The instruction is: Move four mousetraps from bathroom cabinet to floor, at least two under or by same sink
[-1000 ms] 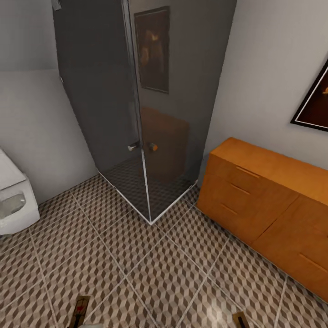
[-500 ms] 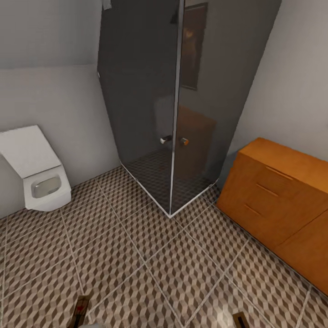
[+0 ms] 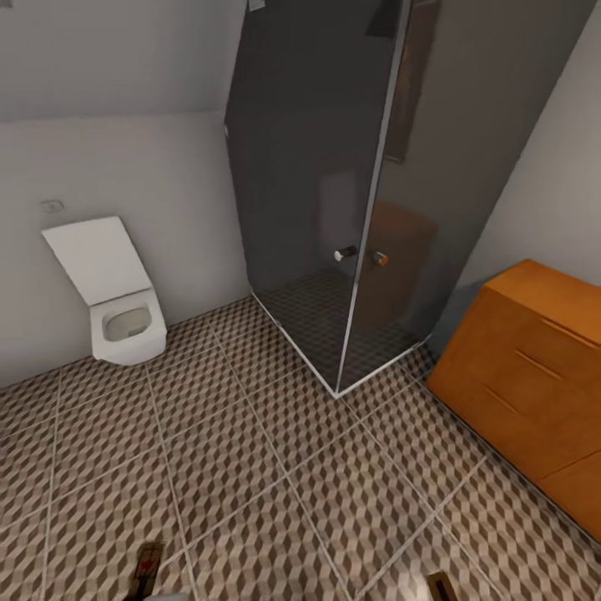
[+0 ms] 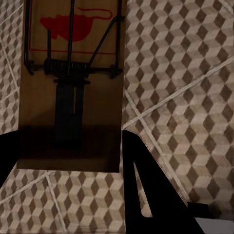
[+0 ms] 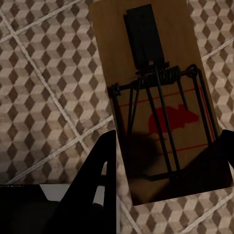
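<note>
My left gripper [image 4: 68, 161] pinches one mousetrap [image 4: 73, 83] by its near end, a finger on each side of the board, and the trap juts out over the tiled floor [image 4: 180, 73] with its spring and red mouse print facing up. My right gripper [image 5: 168, 170] does the same with a second trap [image 5: 156, 97], clamped across the printed end, bar and spring up. In the head view the tips of both traps peek in at the lower edge, the left one [image 3: 148, 558] and the right one [image 3: 440, 586], both above the floor and apart from each other.

So I judge the task partway along: two traps are out of the cabinet [image 3: 534, 376] and in my grippers, none of them is set down in what I can see, and I cannot tell where the other two are. The cabinet stands shut against the right wall. No sink is in sight, so I would still have to find it and lay at least two traps beside or under it.

The floor [image 3: 250, 467] is brown-and-beige cube tile with pale grout, bare and level ahead. A dark glass shower [image 3: 334, 192] fills the corner, with the cabinet just to its right, and a white toilet [image 3: 117, 300] hangs on the left wall.
</note>
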